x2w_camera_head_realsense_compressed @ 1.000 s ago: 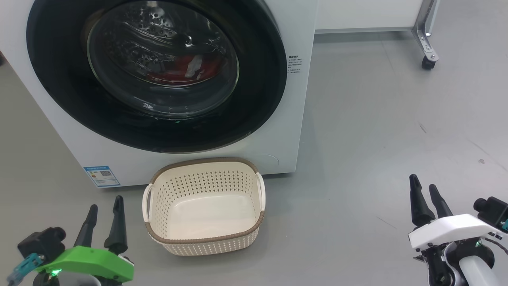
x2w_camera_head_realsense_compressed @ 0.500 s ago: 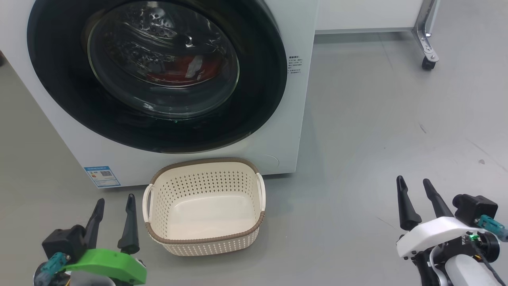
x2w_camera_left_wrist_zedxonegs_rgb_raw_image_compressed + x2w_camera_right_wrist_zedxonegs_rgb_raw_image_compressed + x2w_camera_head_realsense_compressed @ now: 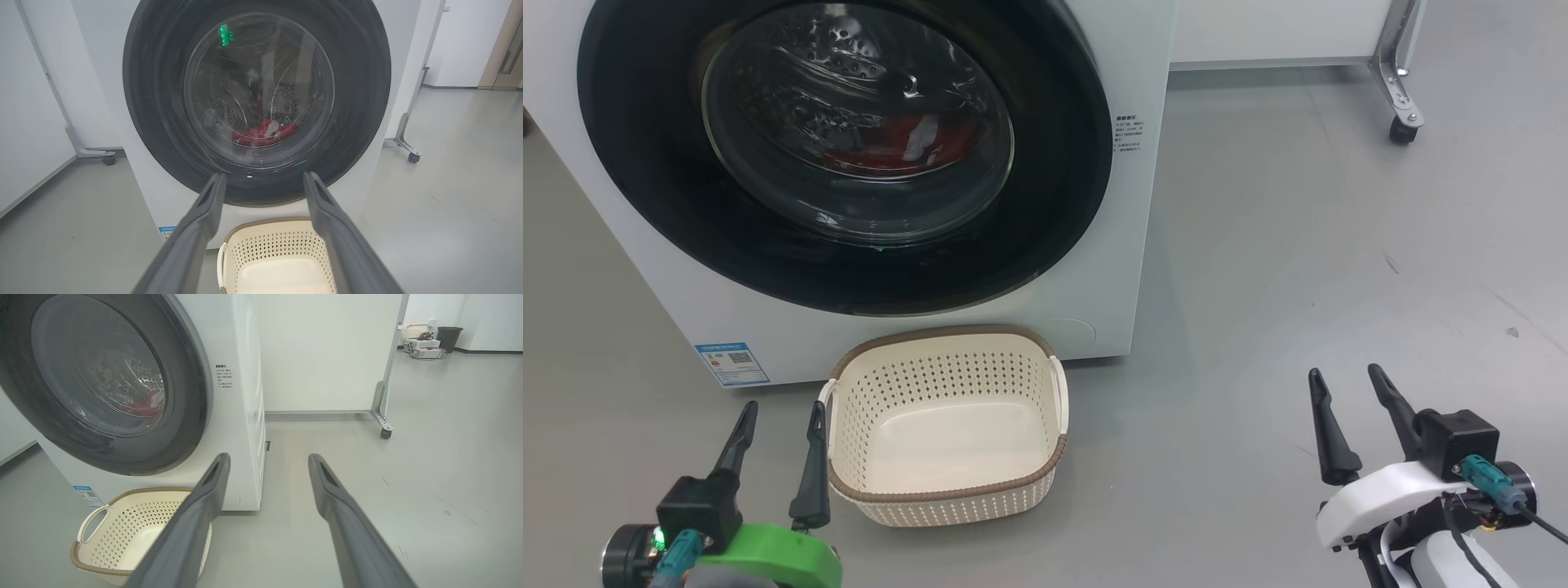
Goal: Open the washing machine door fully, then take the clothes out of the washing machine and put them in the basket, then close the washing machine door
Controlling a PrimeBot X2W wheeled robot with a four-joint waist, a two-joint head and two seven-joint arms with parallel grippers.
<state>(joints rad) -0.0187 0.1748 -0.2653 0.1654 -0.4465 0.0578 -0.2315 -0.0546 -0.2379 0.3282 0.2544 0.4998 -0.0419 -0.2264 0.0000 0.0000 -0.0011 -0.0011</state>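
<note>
The left gripper (image 3: 782, 408) sits low at the left of the head view, its two dark fingers spread wide with nothing between them. Its inner finger (image 3: 813, 465) lies just beside the left handle of the basket (image 3: 947, 333); whether they touch cannot be told. In the left wrist view the fingers frame the basket's far rim and, above it, the washing machine door (image 3: 155, 122).

The right gripper (image 3: 1343, 372) hangs well to the right over bare grey floor (image 3: 1258, 245), fingers likewise parted and empty, well apart from the basket and the machine.

The basket stands upright and empty on the floor, just in front of the washing machine (image 3: 1111, 269), below the door. The door (image 3: 645, 188) is shut flat against the white front. Through its glass bowl the clothes (image 3: 890, 139) show as a red heap with a white patch, lying low in the perforated drum. A blue label (image 3: 732, 363) is stuck at the machine's lower left corner. Behind, at the right, a metal leg on a caster (image 3: 1403, 129) stands on the floor.
</note>
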